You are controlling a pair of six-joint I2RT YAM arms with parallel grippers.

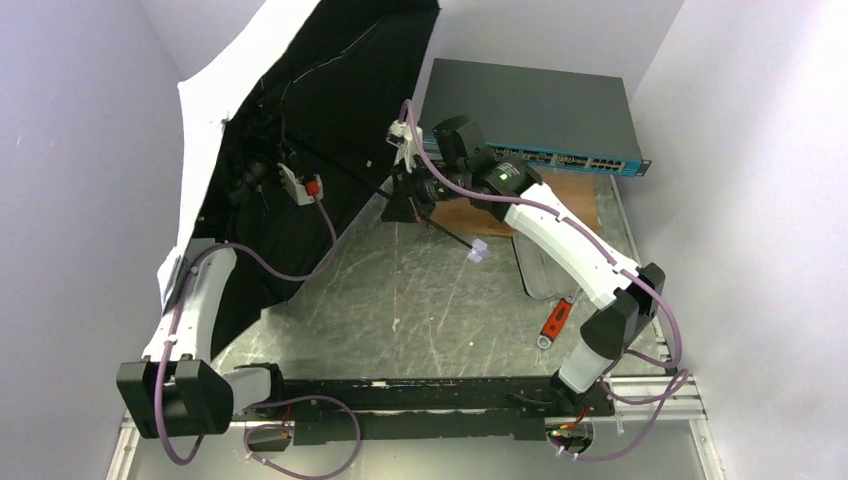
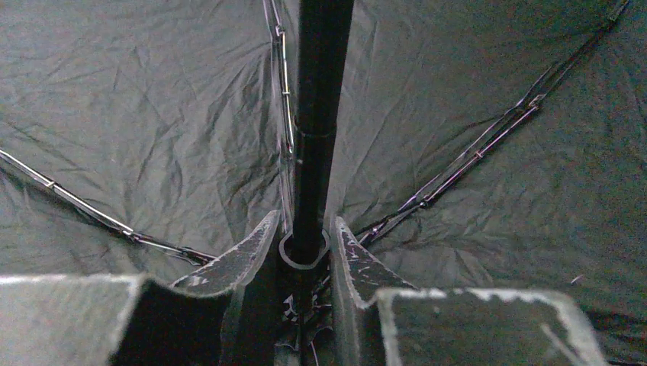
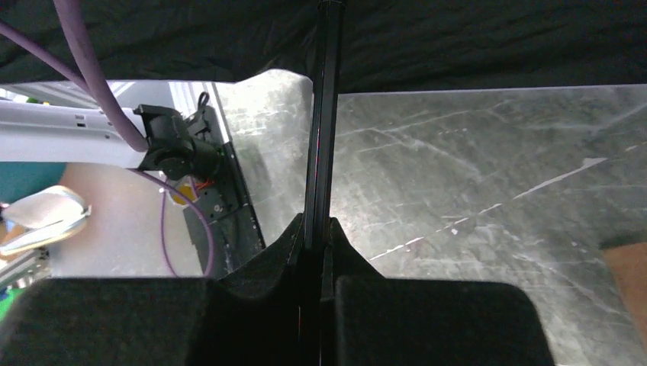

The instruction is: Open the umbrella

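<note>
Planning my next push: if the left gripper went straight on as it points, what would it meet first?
Likely the umbrella itself, its black canopy underside, up the shaft that the left gripper straddles; depth unclear.

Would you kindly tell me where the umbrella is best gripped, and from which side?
Probably the thin black shaft near the pale handle, approached from above, jaws across it: that stretch is bare, narrow and clear of the ribs and canopy.

umbrella canopy (image 2: 152, 137) crinkled matt black cloth; shaft (image 2: 317, 114) smooth black metal; table (image 3: 473, 168) grey marbled stone-look surface
</note>
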